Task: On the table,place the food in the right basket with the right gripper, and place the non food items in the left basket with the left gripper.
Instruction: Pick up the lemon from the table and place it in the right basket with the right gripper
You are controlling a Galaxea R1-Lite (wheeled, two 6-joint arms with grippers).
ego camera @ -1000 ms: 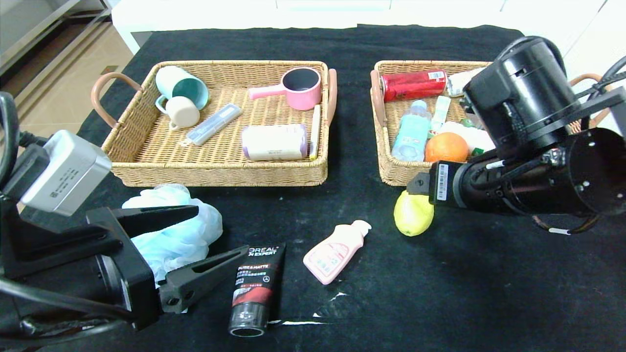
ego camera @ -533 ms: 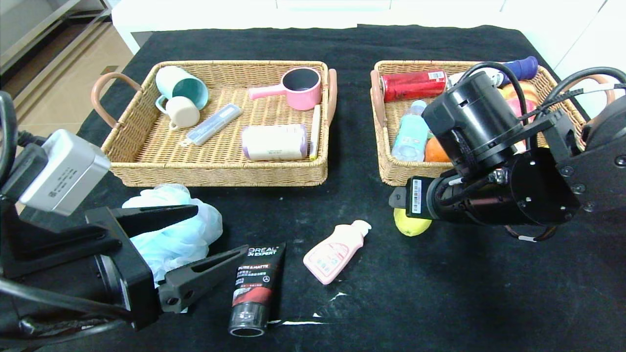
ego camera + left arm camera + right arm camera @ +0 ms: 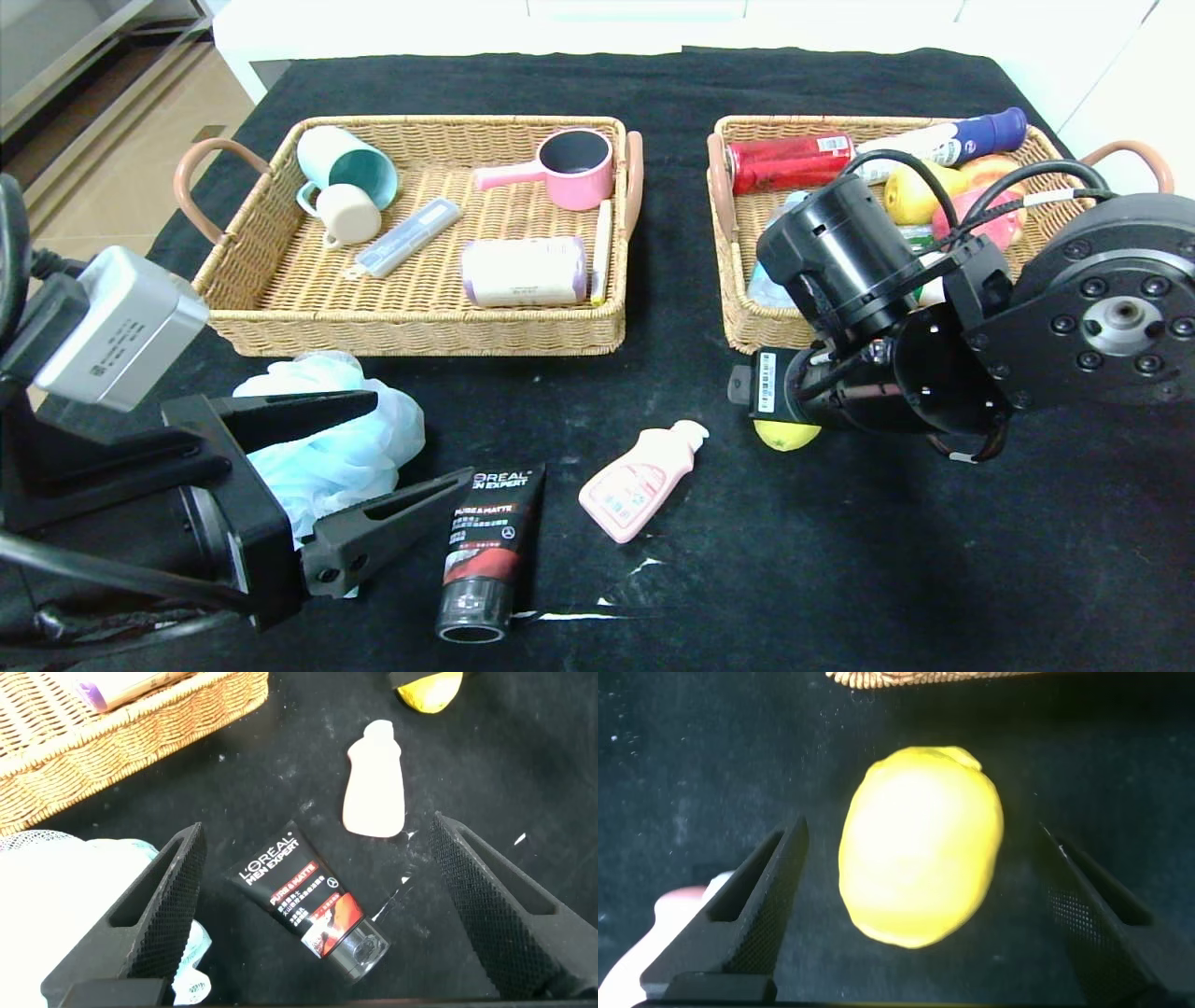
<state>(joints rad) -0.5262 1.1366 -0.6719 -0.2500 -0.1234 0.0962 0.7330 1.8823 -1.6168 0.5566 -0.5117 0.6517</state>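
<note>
Black cloth [image 3: 840, 579] covers the table beside tan floor [image 3: 112, 159]

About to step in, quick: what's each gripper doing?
Left gripper: open, empty, hovering over the black tube.
Right gripper: open, holding nothing, fingers either side of the lemon.

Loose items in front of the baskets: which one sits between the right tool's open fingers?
The lemon, straddled by the right tool; the pink bottle, black tube and blue bath sponge lie farther left.

table [image 3: 840, 579]: black cloth | floor [image 3: 103, 159]: tan tile, left | wall [image 3: 653, 19]: white, behind
</note>
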